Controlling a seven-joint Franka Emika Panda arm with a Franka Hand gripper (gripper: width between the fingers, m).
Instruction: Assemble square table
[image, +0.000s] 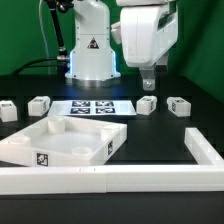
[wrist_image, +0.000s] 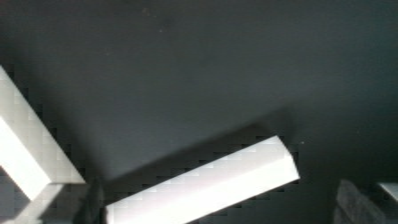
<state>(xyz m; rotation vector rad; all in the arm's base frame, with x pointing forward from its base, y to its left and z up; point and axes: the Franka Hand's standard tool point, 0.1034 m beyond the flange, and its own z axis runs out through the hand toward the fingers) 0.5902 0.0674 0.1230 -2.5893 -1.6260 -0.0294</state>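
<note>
The white square table top (image: 60, 140), tray-like with a raised rim, lies at the exterior view's left front. Four short white tagged legs lie on the black table: two at the left (image: 5, 110) (image: 40, 104) and two at the right (image: 147, 104) (image: 180, 106). My gripper (image: 148, 80) hangs open high above the table near the white wall's short right arm without touching it. In the wrist view that arm (wrist_image: 205, 180) lies slantwise below and between the spread fingers (wrist_image: 54, 205), with the gripper (wrist_image: 210, 212) empty.
The marker board (image: 92, 107) lies flat at the back middle, in front of the robot base (image: 92, 50). The long white L-shaped wall (image: 205, 150) runs along the front and right. A white strip (wrist_image: 27, 130) crosses the wrist view's edge.
</note>
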